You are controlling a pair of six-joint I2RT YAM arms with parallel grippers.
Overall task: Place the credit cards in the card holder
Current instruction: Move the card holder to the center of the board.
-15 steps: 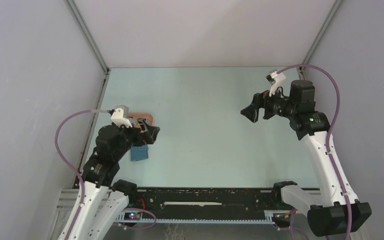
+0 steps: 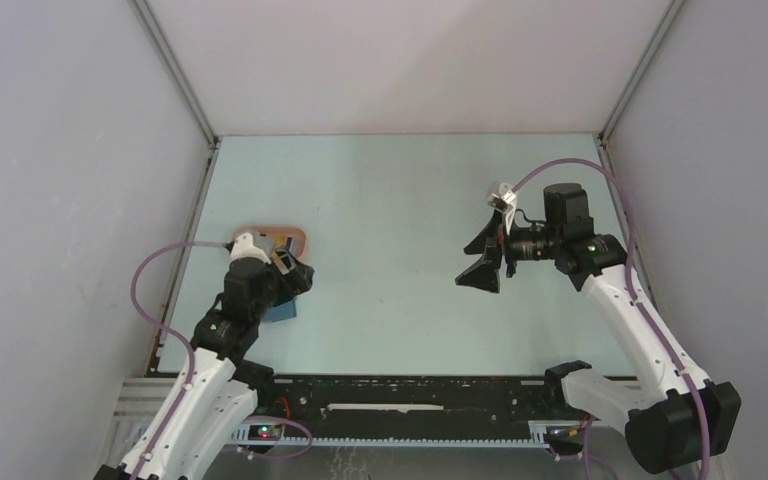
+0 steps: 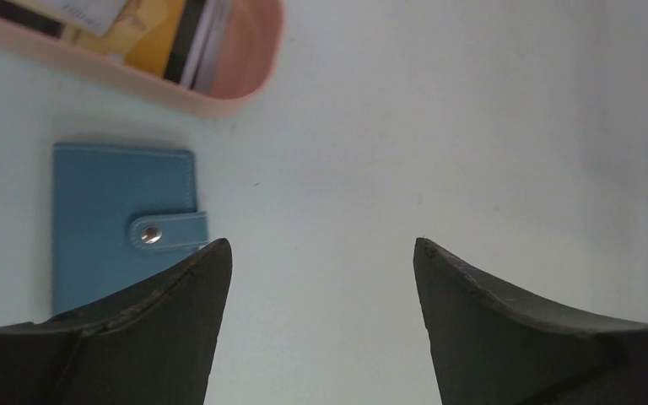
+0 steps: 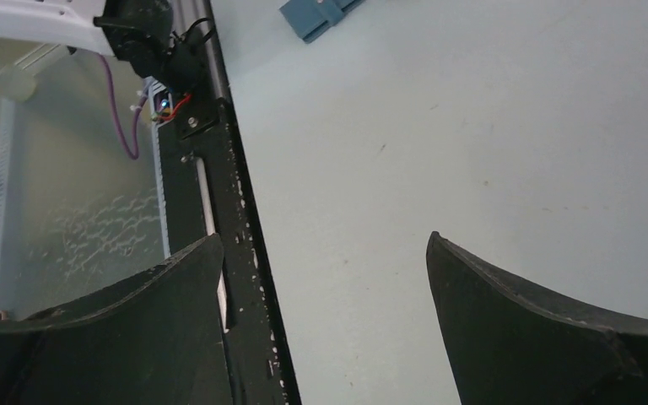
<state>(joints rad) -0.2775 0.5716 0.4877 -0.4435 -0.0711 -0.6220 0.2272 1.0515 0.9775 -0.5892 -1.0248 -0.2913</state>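
Your pale green table [image 2: 410,200] bears two things on its left side: the closed blue card holder [image 3: 110,211] and, just beside it, a pink tray [image 3: 249,42].

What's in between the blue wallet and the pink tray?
Nothing. In the left wrist view, only a bare strip of table separates the card holder from the pink tray.

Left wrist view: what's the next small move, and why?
Probably ease the open left end effector toward the snap tab of the card holder: it lies closed and snapped, with the credit cards in the pink tray, so it needs opening first.
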